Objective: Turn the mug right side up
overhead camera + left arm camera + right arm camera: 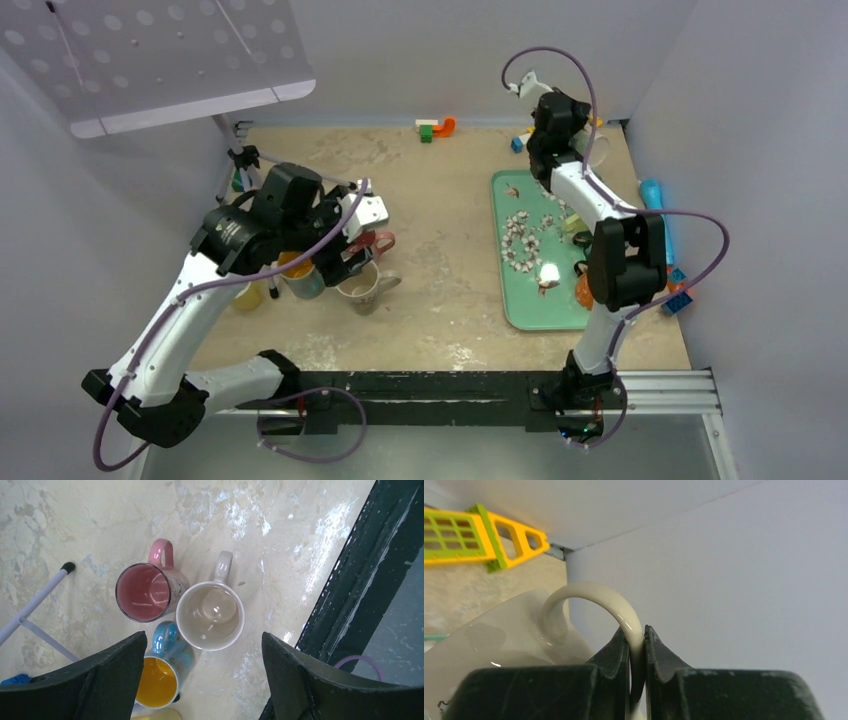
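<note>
The beige, marbled worktop (450, 230) fills the room's floor of view, with a white perforated board (170, 60) hanging over its 10 o'clock corner. The left arm (180, 310) reaches out to the 9 o'clock side, and the right arm (600, 210) stretches away to the 1 o'clock corner by the back wall.

A teal tray (525, 305) lies at 3 o'clock, scattered with small pale pieces too tiny to name.

The white mug (499, 645) is up in that 1 o'clock corner. The right gripper (636, 635) is pinched tight on the mug's looped handle, one finger on each side of it. From the wrist the body sticks out toward 4 o'clock; I cannot tell which way its mouth faces.

The left gripper (204, 645) hangs spread wide above three mugs at 9 o'clock, holding nothing. All three stand upright, mouths up. The cream mug (210, 615) sits in the middle. The pink mug (145, 591) touches it at its 12 o'clock. The blue mug (162, 677), yellow inside, presses against it at its 9 o'clock.

A blue cylinder (655, 200) lies just past the tray's 3 o'clock edge. A few toy blocks (435, 128) rest against the back wall at 12 o'clock. A yellow and green toy frame (484, 535) lies just beyond the white mug.
</note>
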Robot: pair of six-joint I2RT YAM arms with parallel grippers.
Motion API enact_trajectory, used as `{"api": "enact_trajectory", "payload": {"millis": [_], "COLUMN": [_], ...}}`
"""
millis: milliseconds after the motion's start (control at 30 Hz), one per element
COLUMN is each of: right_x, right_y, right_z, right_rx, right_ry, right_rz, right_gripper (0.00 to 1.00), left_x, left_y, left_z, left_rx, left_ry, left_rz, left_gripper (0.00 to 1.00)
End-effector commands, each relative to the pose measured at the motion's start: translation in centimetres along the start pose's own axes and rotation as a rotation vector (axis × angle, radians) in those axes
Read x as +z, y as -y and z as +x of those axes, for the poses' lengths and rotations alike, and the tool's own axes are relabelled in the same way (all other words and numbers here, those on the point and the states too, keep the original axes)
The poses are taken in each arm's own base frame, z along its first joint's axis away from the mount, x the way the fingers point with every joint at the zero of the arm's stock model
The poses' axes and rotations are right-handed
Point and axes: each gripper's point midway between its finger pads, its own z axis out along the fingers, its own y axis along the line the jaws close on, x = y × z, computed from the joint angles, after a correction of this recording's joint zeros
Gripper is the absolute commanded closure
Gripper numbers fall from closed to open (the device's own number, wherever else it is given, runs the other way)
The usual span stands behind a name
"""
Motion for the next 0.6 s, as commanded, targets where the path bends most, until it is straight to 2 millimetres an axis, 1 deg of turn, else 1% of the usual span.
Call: {"api": "enact_trajectory", "payload": {"millis": [0,100,133,200,233,300,400,500,567], "right_x": [-4.8,-8.6,-10.1,-13.9,-15.5,-18.7,-23.7,-28.5,-31.5], "right_y": [7.8,9.6,9.7,10.5,10.6,10.4,9.4,8.9,8.8], "right_z": [-7.2,-10.8,-12.0,-14.1,-14.8,-16.2,-18.4,-19.7,-20.2], "right_rx": [0.346,0.506,0.552,0.633,0.665,0.721,0.820,0.941,1.028], "right_ry": [0.177,0.278,0.319,0.418,0.455,0.520,0.627,0.739,0.807], "right_rz": [0.114,0.051,0.016,-0.053,-0.078,-0.145,-0.318,-0.505,-0.628], "right_gripper": [1.00,1.00,1.00,1.00,1.00,1.00,1.00,1.00,1.00], "left_x": [-3.1,-4.7,-5.3,-6.4,-7.0,-8.1,-9.6,-11.2,-11.8], "left_y": [0.5,0.6,0.9,1.5,1.7,2.5,3.5,3.9,3.7], "left_z": [-3.5,-5.1,-5.7,-6.7,-7.4,-8.5,-10.2,-12.0,-12.9], "left_rx": [-0.052,-0.095,-0.105,-0.131,-0.138,-0.146,-0.153,-0.166,-0.172], "left_ry": [0.168,0.243,0.274,0.330,0.360,0.406,0.480,0.554,0.587], "left_rz": [0.031,0.038,0.050,0.075,0.087,0.126,0.179,0.199,0.195], "left_gripper": [0.11,0.10,0.09,0.06,0.06,0.05,0.03,0.02,0.01]}}
